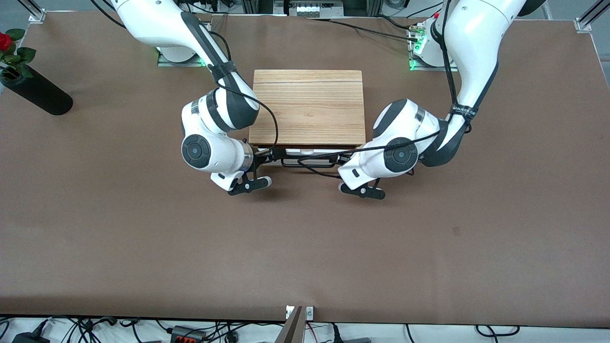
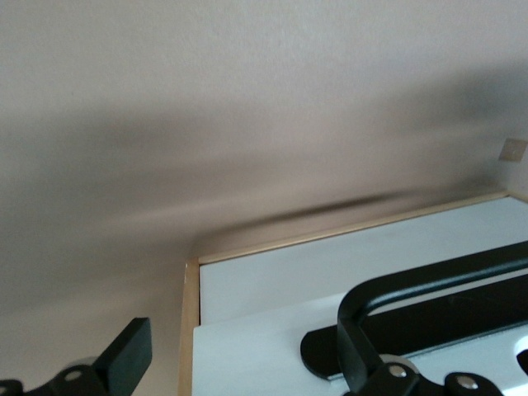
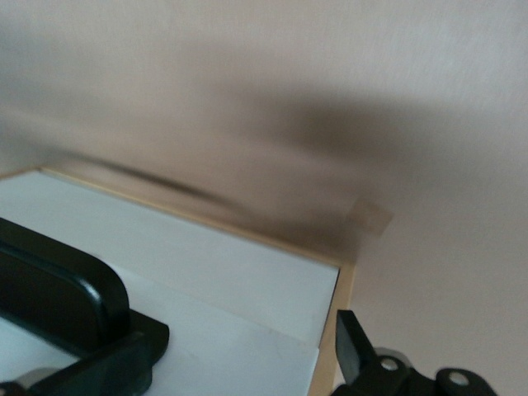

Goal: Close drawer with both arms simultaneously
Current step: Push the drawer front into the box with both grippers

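Observation:
The oak-grain box (image 1: 309,105) stands mid-table. The drawer's white front (image 1: 307,152) shows as a narrow strip at the box's edge nearer the front camera, with its black bar handle (image 1: 305,165) in front of it. My right gripper (image 1: 265,153) is at the handle's end toward the right arm's side. My left gripper (image 1: 344,156) is at the other end. Both are open against the white front (image 2: 264,346) (image 3: 231,346). In each wrist view one finger (image 2: 124,356) (image 3: 351,346) lies past the box's wooden side edge, and the handle (image 2: 429,285) (image 3: 66,297) sits close to the other.
A black vase with a red rose (image 1: 35,90) lies at the right arm's end, near the bases. Black cables loop from both wrists in front of the drawer. The brown table (image 1: 305,247) stretches wide toward the front camera.

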Robot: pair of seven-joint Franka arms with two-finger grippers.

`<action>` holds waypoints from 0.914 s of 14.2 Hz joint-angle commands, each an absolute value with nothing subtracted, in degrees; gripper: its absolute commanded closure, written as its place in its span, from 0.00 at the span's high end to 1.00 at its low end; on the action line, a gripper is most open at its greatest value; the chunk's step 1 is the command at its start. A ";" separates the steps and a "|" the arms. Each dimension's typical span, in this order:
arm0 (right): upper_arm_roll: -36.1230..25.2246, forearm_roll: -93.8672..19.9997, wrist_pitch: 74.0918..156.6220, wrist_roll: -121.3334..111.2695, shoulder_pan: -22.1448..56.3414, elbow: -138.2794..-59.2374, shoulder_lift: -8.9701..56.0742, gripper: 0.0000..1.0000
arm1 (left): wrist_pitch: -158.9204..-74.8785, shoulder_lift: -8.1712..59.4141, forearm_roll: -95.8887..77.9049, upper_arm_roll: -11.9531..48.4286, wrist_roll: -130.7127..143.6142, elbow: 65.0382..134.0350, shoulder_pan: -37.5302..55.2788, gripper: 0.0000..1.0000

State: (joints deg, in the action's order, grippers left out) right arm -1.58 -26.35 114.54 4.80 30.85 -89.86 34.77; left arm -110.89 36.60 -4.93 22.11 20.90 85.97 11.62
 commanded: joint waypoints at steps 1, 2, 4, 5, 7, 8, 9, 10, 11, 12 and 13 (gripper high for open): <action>-1.58 -28.91 108.73 4.83 30.15 -91.58 33.14 1.00 | -110.66 33.93 -4.57 23.90 21.01 89.73 10.29 1.00; -1.58 -29.00 107.94 4.83 30.06 -91.58 33.05 1.00 | -109.44 33.75 -4.57 23.99 21.01 89.82 10.20 1.00; -1.58 -29.00 107.67 4.83 29.97 -91.58 33.05 1.00 | -108.20 33.14 -4.57 23.99 20.83 90.17 10.20 1.00; -1.58 -29.00 107.75 4.83 30.06 -91.58 33.22 1.00 | -107.41 33.05 -4.57 24.08 20.83 90.35 10.20 1.00; -1.58 -29.00 107.84 4.75 29.80 -91.41 33.22 1.00 | -107.23 32.87 -4.57 24.87 20.74 90.53 10.02 1.00; -1.76 -29.00 107.93 4.75 29.79 -91.15 33.22 1.00 | -107.31 32.87 -4.57 25.05 20.74 90.61 10.02 1.00; -2.11 -28.74 108.02 4.14 29.71 -90.53 33.14 1.00 | -107.23 32.87 -4.57 25.05 20.74 90.88 10.02 1.00; -2.11 -28.39 108.02 4.04 29.45 -89.83 33.05 1.00 | -107.31 32.87 -4.57 25.14 20.74 91.49 10.02 1.00; -2.28 -28.21 107.84 4.39 28.75 -88.61 32.87 1.00 | -107.23 32.78 -4.57 25.22 20.74 91.84 9.58 1.00; -3.07 -27.95 107.67 4.22 28.39 -87.29 32.52 1.00 | -107.23 32.70 -4.57 25.57 20.74 92.19 9.41 1.00; -4.47 -27.25 107.58 4.22 28.30 -86.75 31.74 1.00 | -107.23 32.70 -4.57 25.92 20.74 92.11 9.14 1.00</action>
State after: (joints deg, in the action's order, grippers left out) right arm -3.28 -28.18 109.47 4.61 29.41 -88.26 33.59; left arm -108.88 35.31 -4.73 23.81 20.93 87.93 10.47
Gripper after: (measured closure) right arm 0.000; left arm 0.000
